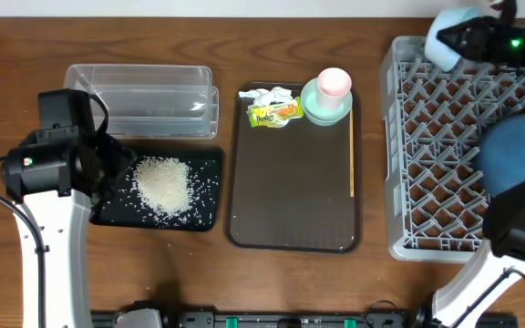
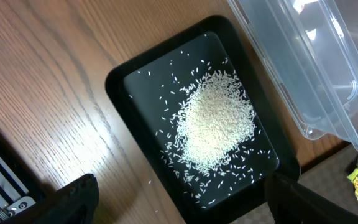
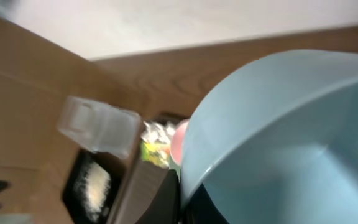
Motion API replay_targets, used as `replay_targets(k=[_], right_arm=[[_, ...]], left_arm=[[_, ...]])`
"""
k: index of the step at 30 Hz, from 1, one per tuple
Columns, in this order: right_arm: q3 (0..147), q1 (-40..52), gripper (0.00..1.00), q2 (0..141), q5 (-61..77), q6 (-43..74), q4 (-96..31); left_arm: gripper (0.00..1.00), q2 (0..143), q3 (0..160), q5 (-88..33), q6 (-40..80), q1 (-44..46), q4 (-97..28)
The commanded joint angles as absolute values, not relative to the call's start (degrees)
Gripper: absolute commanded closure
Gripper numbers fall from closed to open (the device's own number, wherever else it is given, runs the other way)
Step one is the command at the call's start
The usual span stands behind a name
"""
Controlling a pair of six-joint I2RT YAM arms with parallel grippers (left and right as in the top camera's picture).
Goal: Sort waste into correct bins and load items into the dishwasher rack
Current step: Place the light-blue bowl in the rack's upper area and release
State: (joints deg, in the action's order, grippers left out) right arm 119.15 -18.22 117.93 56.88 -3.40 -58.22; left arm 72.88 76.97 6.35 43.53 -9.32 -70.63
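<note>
Rice: the heap of loose white rice grains [image 1: 162, 185] lies in the shallow black rectangular tray [image 1: 203, 217]; I judge this part of the sorting done.
Clear bin: the clear rectangular plastic container [image 1: 139, 100], just behind the black tray on the wooden counter [image 1: 180, 282], looks empty.
Waste left: the crumpled white tissue [image 1: 272, 94] and the small yellow printed wrapper [image 1: 274, 113] lie touching at the far end of the large brown serving tray [image 1: 290, 200], not yet binned.
Rack loaded: the large dark-blue bowl [image 1: 516, 150] sits in the large square grey plastic rack [image 1: 427, 182], on its right side.
In hand: the right gripper [image 1: 470, 38] has its jaws clamped on the rim of the small light-blue bowl with white inside [image 1: 449, 38], at the rack's far edge, not yet set down.
Dishes left: the pale mint-green bowl [image 1: 322, 111] on the brown tray, with the small pink cup [image 1: 334, 83] standing in it.
Left gripper [image 2: 182, 196]: jaws spread wide and holding nothing, above the black tray.
Progress: roughly halfway, by my estimate.
</note>
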Motion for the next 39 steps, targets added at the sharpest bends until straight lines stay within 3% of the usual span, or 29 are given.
replay_targets(k=[1, 11, 29, 32, 37, 39], right_arm=[[118.15, -21.19, 0.99, 122.67, 74.52, -5.19, -55.07], [118.15, -26.11, 0.99, 134.21, 76.53, 3.42, -48.01], [118.50, -35.92, 0.91, 133.58, 58.92, 4.23, -63.81], [118.50, -37.21, 0.84, 130.56, 53.71, 4.27, -66.46], [118.50, -38.28, 0.54, 122.39, 42.72, 6.22, -69.93], [118.50, -38.24, 0.53, 118.17, 40.93, 6.85, -70.48]], left_arm=[[0.12, 72.97, 77.84, 6.85, 44.01, -9.58, -70.91], [0.12, 72.97, 77.84, 6.85, 44.01, -9.58, -70.91], [0.12, 72.97, 77.84, 6.85, 44.01, -9.58, -70.91], [0.12, 72.97, 77.84, 6.85, 44.03, -9.58, -70.91], [0.12, 72.97, 77.84, 6.85, 44.03, -9.58, -70.91], [0.12, 72.97, 77.84, 6.85, 44.01, -9.58, -70.91]])
